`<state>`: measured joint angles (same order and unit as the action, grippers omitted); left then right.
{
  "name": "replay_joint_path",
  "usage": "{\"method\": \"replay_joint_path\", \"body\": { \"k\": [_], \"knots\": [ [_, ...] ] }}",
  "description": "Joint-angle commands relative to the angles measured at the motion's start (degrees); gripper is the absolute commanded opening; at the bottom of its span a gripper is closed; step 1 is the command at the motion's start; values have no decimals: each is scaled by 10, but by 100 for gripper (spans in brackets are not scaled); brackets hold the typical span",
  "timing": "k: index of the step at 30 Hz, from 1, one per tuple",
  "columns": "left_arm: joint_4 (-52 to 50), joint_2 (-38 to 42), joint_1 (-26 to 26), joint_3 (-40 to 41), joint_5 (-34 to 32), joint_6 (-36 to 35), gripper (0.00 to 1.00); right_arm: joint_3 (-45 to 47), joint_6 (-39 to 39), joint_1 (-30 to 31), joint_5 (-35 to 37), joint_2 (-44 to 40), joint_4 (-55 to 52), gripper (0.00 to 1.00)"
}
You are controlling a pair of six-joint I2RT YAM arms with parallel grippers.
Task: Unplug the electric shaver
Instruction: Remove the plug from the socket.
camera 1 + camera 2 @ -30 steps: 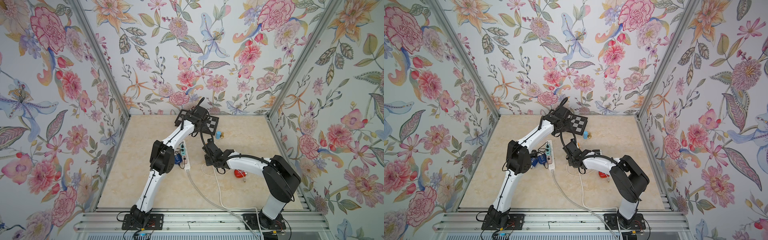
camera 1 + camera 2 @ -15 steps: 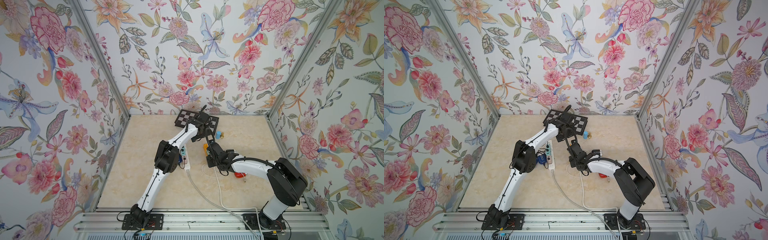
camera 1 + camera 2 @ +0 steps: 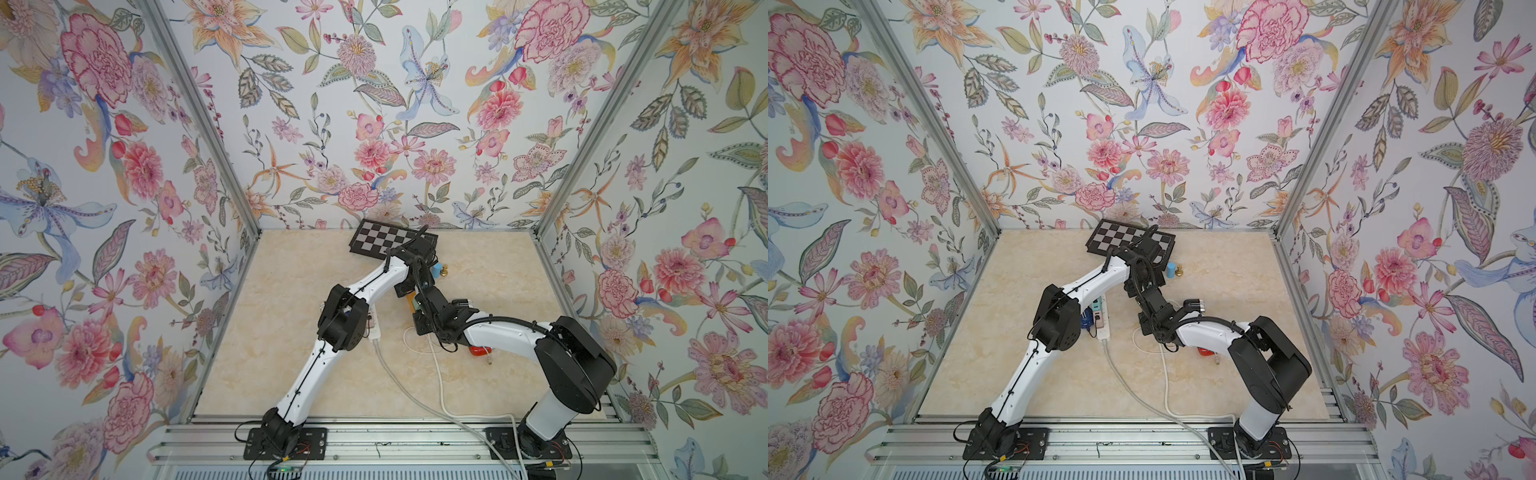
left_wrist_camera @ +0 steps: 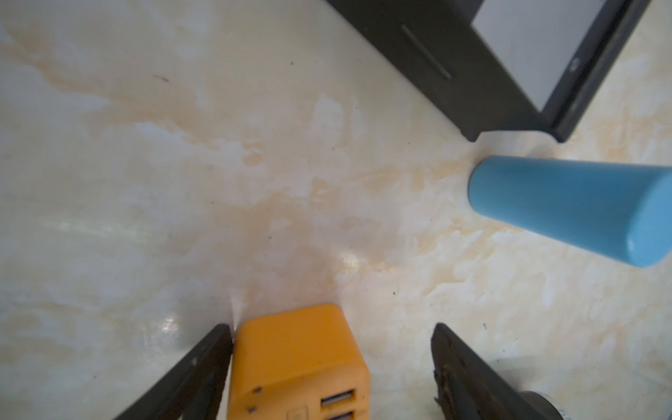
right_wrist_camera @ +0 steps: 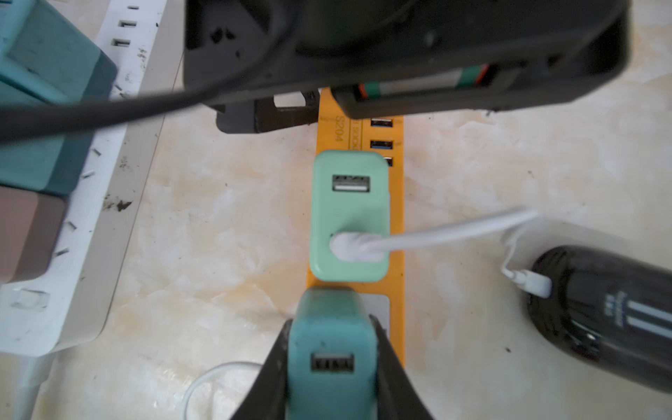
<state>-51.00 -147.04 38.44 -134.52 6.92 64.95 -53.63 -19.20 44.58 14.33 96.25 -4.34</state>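
While right jaws clamp a teal adapter [image 5: 331,349] and left jaws gape, the electric shaver [image 5: 600,320] lies nearby, untouched.

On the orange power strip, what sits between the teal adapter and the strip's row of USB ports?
A mint-green adapter with a white cable plugged into it. This shows in the right wrist view.

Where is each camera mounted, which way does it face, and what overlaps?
Both top views: high at the front, looking down on the beige marble tabletop; left arm, right arm whole.
Left wrist: on the left arm, facing down at the orange plastic power strip's end inside the open left gripper.
Right wrist: looks along that strip; right gripper clamps a teal USB adapter.
Shared: both wrist views show the strip.
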Motion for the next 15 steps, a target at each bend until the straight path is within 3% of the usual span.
{"method": "replay_joint_path", "body": {
  "k": [1, 6, 15],
  "knots": [
    [-26, -17, 1, 12, 4, 12, 84, 17, 10, -3, -10, -1, -7, 29],
    [-27, -37, 2, 1, 20, 22, 73, 21, 10, -2, -11, 0, -4, 29],
    [-60, -46, 15, -13, 35, 20, 73, 25, 15, 3, -4, 3, 6, 28]
  ]
}}
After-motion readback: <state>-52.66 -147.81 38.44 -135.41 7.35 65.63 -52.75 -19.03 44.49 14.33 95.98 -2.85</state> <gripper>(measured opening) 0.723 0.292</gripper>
